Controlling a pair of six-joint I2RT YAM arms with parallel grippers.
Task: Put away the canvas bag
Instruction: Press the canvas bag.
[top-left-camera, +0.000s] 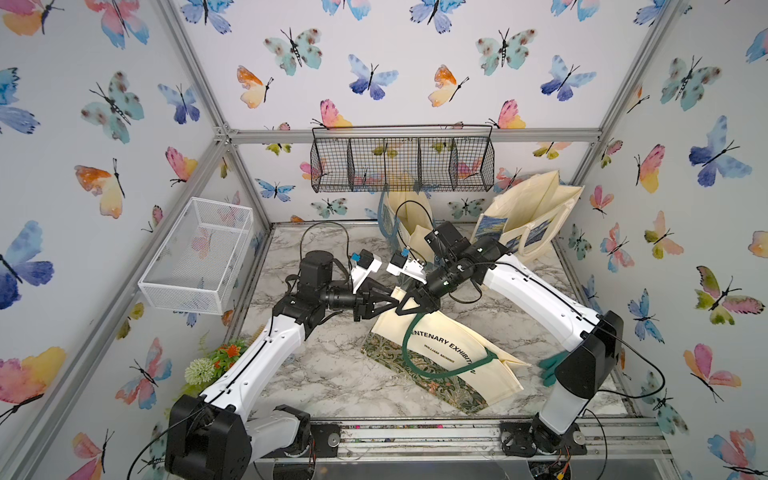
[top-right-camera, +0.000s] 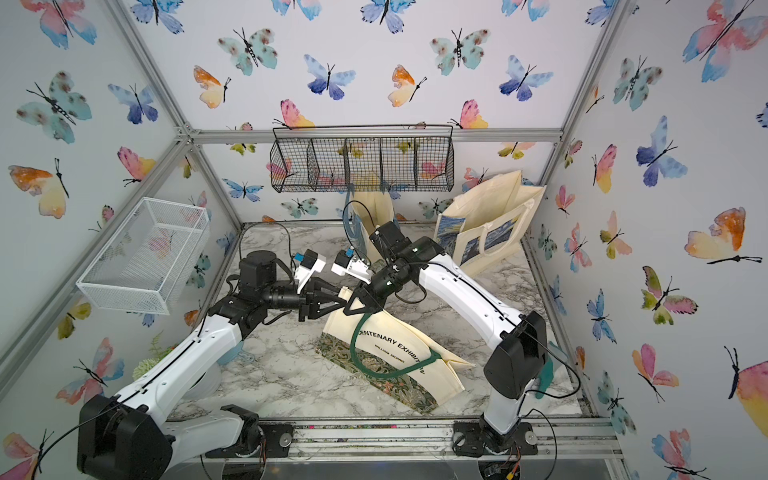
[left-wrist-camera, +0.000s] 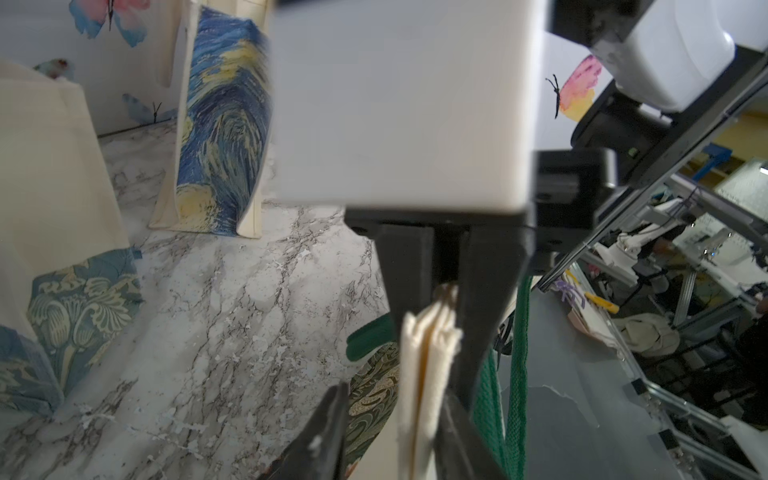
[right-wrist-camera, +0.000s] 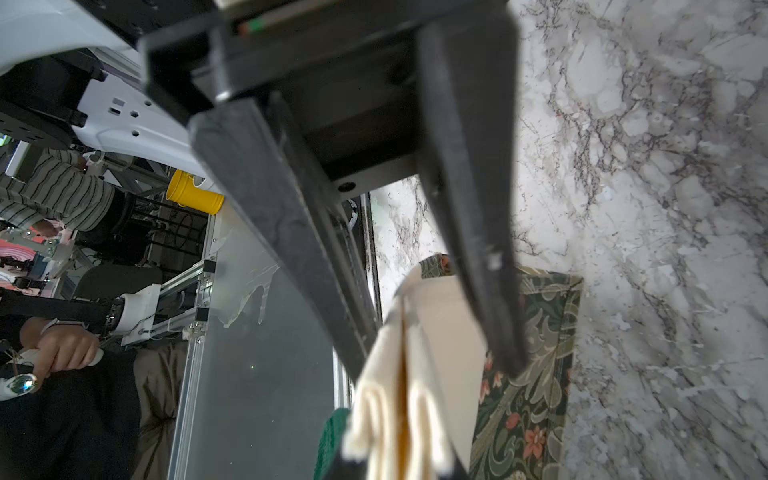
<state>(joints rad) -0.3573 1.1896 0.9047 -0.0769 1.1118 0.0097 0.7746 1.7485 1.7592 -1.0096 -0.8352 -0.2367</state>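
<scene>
1. The left gripper (left-wrist-camera: 395, 399) is released, jaws apart around the hem of the canvas bag (top-left-camera: 457, 345); it should be closed squarely before lifting.
2. The right gripper (right-wrist-camera: 436, 370) is clenched on that hem.
3. The bag is draped on the marble table (top-left-camera: 332, 374) toward 5 o'clock.

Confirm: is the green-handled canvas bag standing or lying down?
Lying down: the green-handled canvas bag rests printed side up on the marble table, far edge lifted.
</scene>
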